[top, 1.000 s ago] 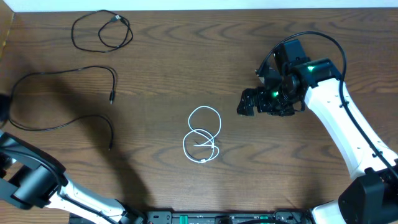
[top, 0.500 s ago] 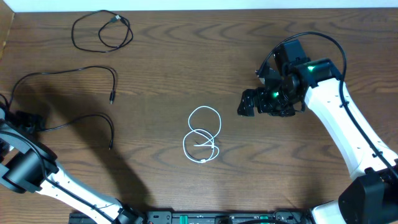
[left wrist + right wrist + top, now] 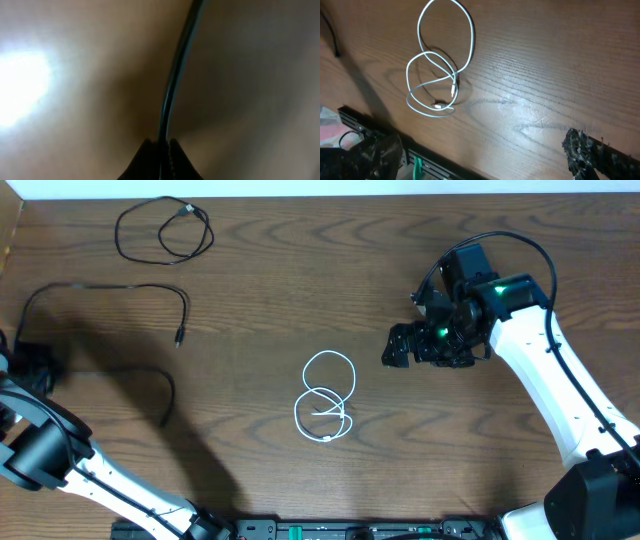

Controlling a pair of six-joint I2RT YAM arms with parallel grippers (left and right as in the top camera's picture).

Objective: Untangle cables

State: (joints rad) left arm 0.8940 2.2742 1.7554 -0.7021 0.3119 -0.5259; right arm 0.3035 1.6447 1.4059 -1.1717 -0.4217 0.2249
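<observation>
looped white cable [image 3: 320, 390], coiled black cable [image 3: 190, 215], long black cable [image 3: 172, 75] in left gripper [image 3: 160, 146]

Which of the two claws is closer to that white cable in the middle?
Right. The right claw hangs open a little to the right of the white cable; the left claw is far off to its left, shut on a black cable.

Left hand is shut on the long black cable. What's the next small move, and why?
Probably lift the left hand slightly and pull the long black cable straighter: it is pinched between the fingertips, lies curved, and touches neither the other black cable nor the white cable.
</observation>
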